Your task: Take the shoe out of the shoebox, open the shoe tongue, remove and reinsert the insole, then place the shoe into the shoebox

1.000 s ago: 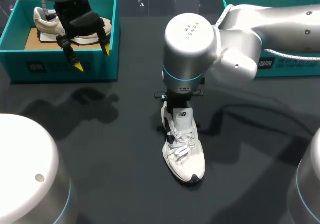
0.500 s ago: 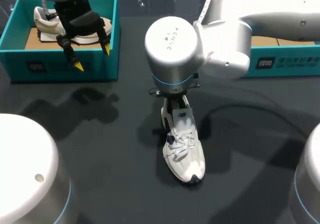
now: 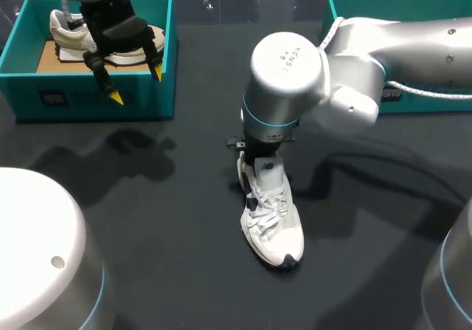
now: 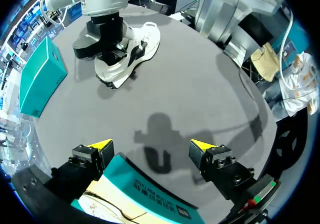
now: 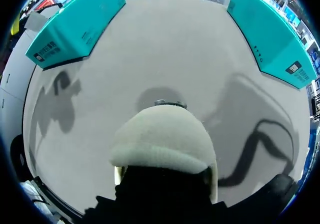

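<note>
A white mesh laced shoe (image 3: 273, 223) stands on the dark matte table (image 3: 147, 219). The right tool (image 3: 259, 151) is half hidden at its padded heel, grip unclear. The left tool (image 3: 136, 85) hangs released over the teal cardboard shoebox (image 3: 44, 97).

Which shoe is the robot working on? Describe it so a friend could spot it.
The dark table has a teal shoebox at its far left and a second shoebox at its far right. Between them, nearer the front, a white lace-up shoe stands on the tabletop, heel under the right arm. The only other shoe is beige and lies inside the left box.
</note>
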You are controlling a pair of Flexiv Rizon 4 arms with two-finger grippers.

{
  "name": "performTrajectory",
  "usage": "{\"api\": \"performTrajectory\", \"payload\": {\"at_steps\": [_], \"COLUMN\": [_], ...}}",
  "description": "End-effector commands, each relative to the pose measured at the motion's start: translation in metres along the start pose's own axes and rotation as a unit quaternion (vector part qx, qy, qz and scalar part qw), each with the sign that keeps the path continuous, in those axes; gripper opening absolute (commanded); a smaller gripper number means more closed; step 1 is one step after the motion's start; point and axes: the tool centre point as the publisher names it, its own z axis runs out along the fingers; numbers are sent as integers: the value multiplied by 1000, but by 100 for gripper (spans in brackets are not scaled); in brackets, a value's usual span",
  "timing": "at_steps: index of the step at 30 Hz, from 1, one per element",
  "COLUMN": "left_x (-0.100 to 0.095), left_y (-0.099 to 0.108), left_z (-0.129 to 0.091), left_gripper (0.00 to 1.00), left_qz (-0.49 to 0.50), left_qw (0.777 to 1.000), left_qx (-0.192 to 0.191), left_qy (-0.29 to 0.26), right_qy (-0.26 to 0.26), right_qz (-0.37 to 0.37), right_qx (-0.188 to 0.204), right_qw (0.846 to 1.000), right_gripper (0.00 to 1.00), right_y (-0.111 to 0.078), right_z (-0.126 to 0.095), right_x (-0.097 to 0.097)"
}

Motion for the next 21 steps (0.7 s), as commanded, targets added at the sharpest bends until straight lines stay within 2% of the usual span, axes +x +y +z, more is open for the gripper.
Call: {"api": "performTrajectory", "payload": {"at_steps": [1, 3, 7, 10, 12, 16, 21], "left_x": [2, 2, 2, 2, 2, 2, 2], "left_y": [0, 0, 0, 0, 0, 0, 0], "left_z": [0, 0, 0, 0, 0, 0, 0], "left_gripper": [100, 100, 100, 100, 100, 100, 100], "left_qz": [0, 0, 0, 0, 0, 0, 0], "left_qw": [1000, 1000, 1000, 1000, 1000, 1000, 1000], "left_qx": [-1, -1, -1, -1, -1, -1, -1], "left_qy": [-1, -1, -1, -1, -1, -1, -1], "right_qy": [-2, -15, -56, -87, -95, -85, -51], "right_qz": [15, 27, 27, 17, 2, -22, -41], "right_qx": [29, 41, 47, 32, 8, -18, -23], "right_qw": [999, 999, 997, 996, 995, 996, 998], "right_gripper": [0, 0, 0, 0, 0, 0, 0], "right_y": [-14, -26, -33, -34, -29, -18, 2], "right_z": [18, 12, -10, -33, -48, -51, -29], "right_x": [-5, -9, -9, -6, -3, -1, -2]}}
